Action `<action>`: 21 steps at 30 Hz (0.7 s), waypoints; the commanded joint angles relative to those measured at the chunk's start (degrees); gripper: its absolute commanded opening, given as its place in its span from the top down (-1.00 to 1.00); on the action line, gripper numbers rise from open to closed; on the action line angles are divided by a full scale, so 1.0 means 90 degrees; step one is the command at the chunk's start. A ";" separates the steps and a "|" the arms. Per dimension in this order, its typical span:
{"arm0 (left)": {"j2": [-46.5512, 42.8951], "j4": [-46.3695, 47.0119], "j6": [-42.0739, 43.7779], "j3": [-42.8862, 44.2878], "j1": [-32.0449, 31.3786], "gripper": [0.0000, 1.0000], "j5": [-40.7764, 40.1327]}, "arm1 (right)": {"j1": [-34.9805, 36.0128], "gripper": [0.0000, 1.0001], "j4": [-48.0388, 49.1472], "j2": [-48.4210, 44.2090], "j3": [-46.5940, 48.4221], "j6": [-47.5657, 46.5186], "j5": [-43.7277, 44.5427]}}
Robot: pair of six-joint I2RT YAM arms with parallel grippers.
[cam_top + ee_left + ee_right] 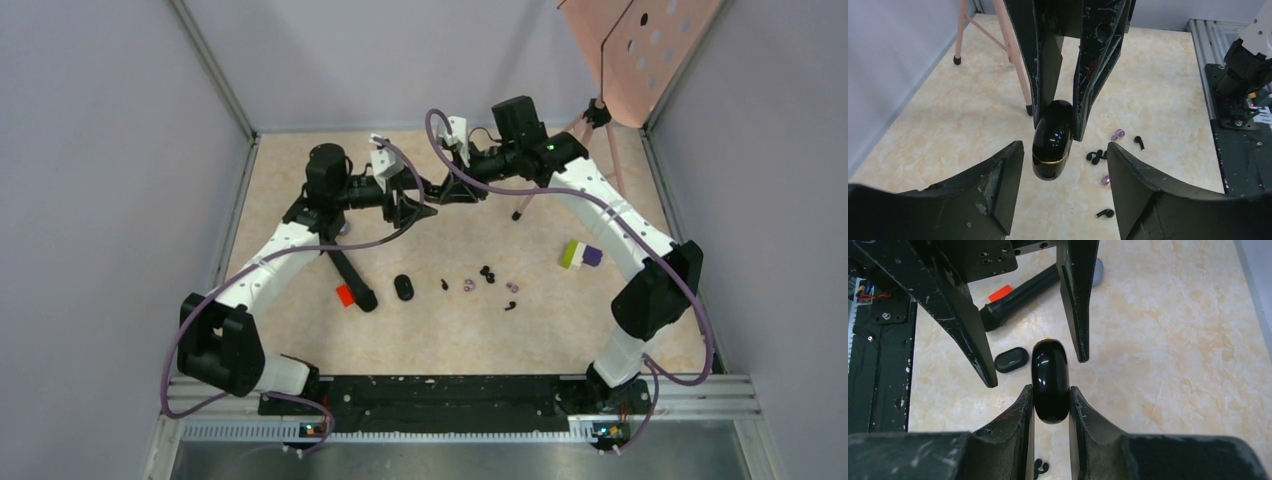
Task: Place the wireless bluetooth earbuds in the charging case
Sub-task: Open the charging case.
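Observation:
A glossy black charging case (pixel 1050 375) with a gold seam (pixel 1050 161) hangs in the air over the back of the table. My right gripper (pixel 1050 388) is shut on its rear end. My left gripper (pixel 1065 150) faces it and is open, with a finger on each side of the case and clear of it. The two grippers meet nose to nose, left gripper (pixel 412 211) against right gripper (pixel 455 190). Several wireless bluetooth earbuds lie loose on the table below: two purple ones (pixel 1118 134), a black one (pixel 1138 142), a black pair (pixel 1096 156) and another black one (pixel 1106 213).
A second black oval case (pixel 1011 360) lies closed on the table near a long black microphone (pixel 1020 297) with a red piece (pixel 345 295). Green and purple blocks (pixel 578 254) sit to the right. A pink tripod leg (pixel 1015 60) stands behind the grippers.

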 commanded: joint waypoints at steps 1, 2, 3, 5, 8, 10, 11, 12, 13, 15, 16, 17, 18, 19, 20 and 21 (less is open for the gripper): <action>0.0013 0.1060 -0.1045 -0.0291 -0.0010 -0.28 0.0049 | 0.0096 0.86 0.0088 -0.0430 0.0061 -0.0067 0.0088; 0.0041 0.1201 -0.1219 -0.0323 -0.0008 -0.20 0.0043 | 0.0095 0.86 0.0093 -0.0450 0.0056 -0.0073 0.0094; 0.0090 0.1289 -0.1418 -0.0320 -0.0010 -0.15 0.0034 | 0.0097 0.86 0.0090 -0.0456 0.0048 -0.0058 0.0094; 0.0177 0.1324 -0.1604 -0.0270 -0.0001 -0.09 0.0057 | 0.0105 0.86 0.0086 -0.0463 0.0065 -0.0061 0.0090; 0.0252 0.1520 -0.1782 -0.0272 0.0007 0.01 0.0102 | 0.0128 0.86 0.0086 -0.0458 0.0077 -0.0048 0.0124; 0.0292 0.1616 -0.1854 -0.0275 0.0009 0.08 0.0144 | 0.0149 0.86 0.0071 -0.0467 0.0075 -0.0046 0.0146; 0.0307 0.1632 -0.1862 -0.0275 0.0005 0.09 0.0155 | 0.0156 0.86 0.0069 -0.0478 0.0084 -0.0046 0.0152; 0.0316 0.1644 -0.1868 -0.0282 0.0009 0.09 0.0159 | 0.0159 0.86 0.0069 -0.0478 0.0085 -0.0042 0.0158; 0.0318 0.1661 -0.1873 -0.0299 0.0004 0.07 0.0155 | 0.0163 0.86 0.0066 -0.0493 0.0085 -0.0032 0.0165; 0.0306 0.1705 -0.1864 -0.0343 0.0000 -0.03 0.0123 | 0.0178 0.86 0.0066 -0.0492 0.0099 -0.0016 0.0166; 0.0297 0.1741 -0.1849 -0.0372 0.0005 -0.05 0.0121 | 0.0174 0.86 0.0066 -0.0497 0.0111 0.0005 0.0161; 0.0290 0.1760 -0.1833 -0.0395 0.0001 -0.06 0.0130 | 0.0183 0.86 0.0066 -0.0502 0.0127 0.0040 0.0169; 0.0293 0.1772 -0.1801 -0.0414 -0.0005 -0.07 0.0136 | 0.0183 0.86 0.0066 -0.0507 0.0138 0.0061 0.0167; 0.0297 0.1763 -0.1760 -0.0434 -0.0001 -0.06 0.0139 | 0.0183 0.86 0.0073 -0.0515 0.0150 0.0090 0.0161; 0.0291 0.1763 -0.1731 -0.0447 0.0005 -0.06 0.0140 | 0.0188 0.86 0.0067 -0.0517 0.0160 0.0104 0.0159; 0.0296 0.1748 -0.1689 -0.0458 0.0001 -0.04 0.0147 | 0.0192 0.86 0.0071 -0.0518 0.0171 0.0123 0.0166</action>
